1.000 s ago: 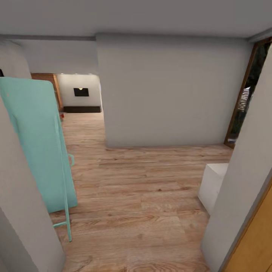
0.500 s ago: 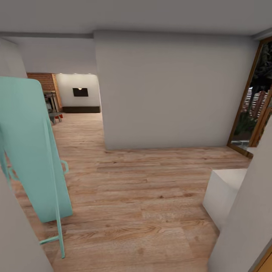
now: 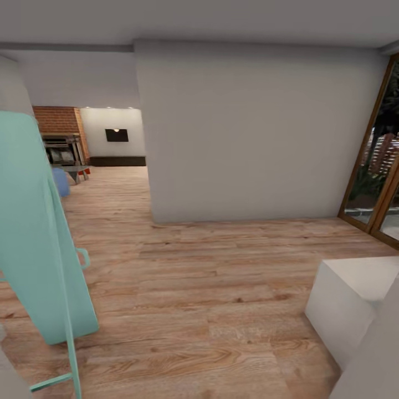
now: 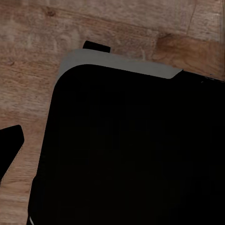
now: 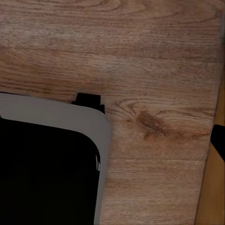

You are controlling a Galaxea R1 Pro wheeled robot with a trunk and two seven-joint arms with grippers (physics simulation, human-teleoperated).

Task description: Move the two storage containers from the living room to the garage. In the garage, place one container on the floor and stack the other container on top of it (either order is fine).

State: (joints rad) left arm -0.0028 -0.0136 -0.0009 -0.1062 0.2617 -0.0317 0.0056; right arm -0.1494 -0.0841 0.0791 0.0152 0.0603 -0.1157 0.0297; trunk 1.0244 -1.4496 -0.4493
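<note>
The head view looks along a light wood plank floor (image 3: 210,288) toward a broad grey wall block (image 3: 249,133) standing in the middle of the passage. This wall block serves as the reference for all positions below.

To the left of the wall block, an opening leads into the living room (image 3: 105,166), where a brick fireplace (image 3: 58,136) with a dark grate, a small dark wall panel (image 3: 116,134) and a blue rounded seat (image 3: 60,182) are visible. A small red spot sits low beside the table legs there; it is too small to identify as a storage container.

Nearer the camera, left of the wall block, a tall mint-green panel on a thin frame (image 3: 39,233) leans upright on the floor. To the right of the wall block stands a wood-framed glass door (image 3: 377,160). In front of the wall block, low on the right, sits a white box-shaped block (image 3: 346,302).

Both wrist views show the wood floor below and the robot's dark, grey-edged base (image 4: 131,150). Dark tips appear at the edges of these views, but whether either gripper is spread or pressed together cannot be told.
</note>
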